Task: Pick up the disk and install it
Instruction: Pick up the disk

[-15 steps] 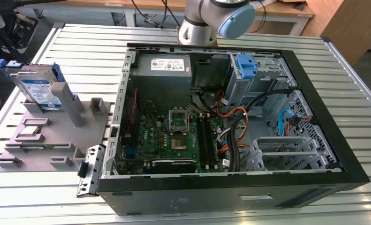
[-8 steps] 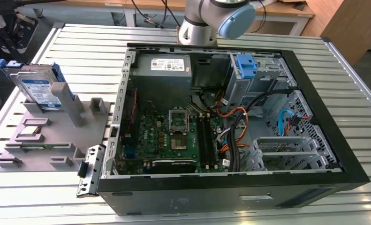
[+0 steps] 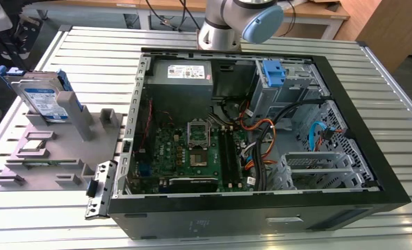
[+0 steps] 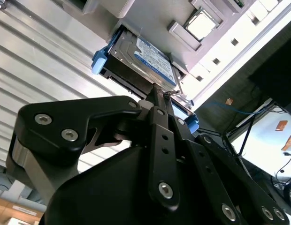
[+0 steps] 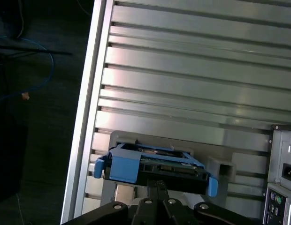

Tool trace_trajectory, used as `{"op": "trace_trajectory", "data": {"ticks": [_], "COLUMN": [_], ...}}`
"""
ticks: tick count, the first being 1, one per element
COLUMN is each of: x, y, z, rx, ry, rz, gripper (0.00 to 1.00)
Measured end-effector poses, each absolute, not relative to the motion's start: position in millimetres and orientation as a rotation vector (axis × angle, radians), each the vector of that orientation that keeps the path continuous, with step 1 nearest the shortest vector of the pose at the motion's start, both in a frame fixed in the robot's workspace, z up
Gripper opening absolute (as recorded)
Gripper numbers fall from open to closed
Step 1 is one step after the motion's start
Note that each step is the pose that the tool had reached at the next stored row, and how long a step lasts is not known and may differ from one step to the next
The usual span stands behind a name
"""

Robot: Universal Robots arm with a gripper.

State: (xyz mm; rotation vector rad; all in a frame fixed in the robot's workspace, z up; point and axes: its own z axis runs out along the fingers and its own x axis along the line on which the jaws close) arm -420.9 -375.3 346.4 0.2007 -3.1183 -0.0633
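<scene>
**Your disk stands in the grey holder, not yet picked up.**

It leans nearly upright at the exterior view's left. The holder rests on a ribbed aluminium tabletop, just beside the open computer case. In the first wrist view your end effector has its fingers pressed together on nothing, and the disk's blue-framed edge lies beyond the tips. The arm's base sits behind the case. Past the tabletop's edge you see dark floor with a loose blue cable. Wooden furniture stands behind.
</scene>
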Motion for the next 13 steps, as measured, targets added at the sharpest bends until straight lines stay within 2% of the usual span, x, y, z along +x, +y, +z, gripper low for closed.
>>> {"op": "trace_trajectory", "data": {"ticks": [13], "x": [-420.9], "y": [-375.3], "z": [346.3], "rx": [0.333], "ry": [-3.105], "rz": [-0.062], "gripper": [0.11]}}
